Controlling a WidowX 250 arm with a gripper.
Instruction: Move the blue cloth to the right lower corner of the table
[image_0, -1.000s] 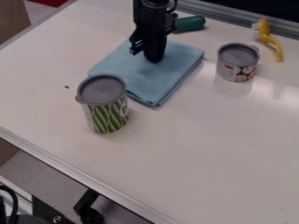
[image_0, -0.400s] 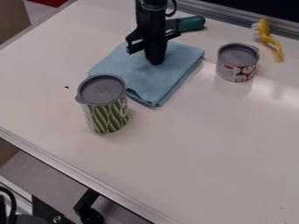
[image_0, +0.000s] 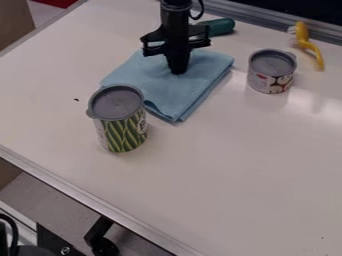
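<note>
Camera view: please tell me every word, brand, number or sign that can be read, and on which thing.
None can be read.
Tall can: a mark at its right side, too small to read.
Short can: marks on its label, too small to read.

Wht tbl: cloth, tall can, short can, yel brush, grn handle.

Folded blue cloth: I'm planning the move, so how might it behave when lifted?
The cloth will probably droop, being soft-looking folded fabric. Its stacked edges suggest it could unfold if one layer is gripped. Lying flat, it seems unlikely to roll.
</note>
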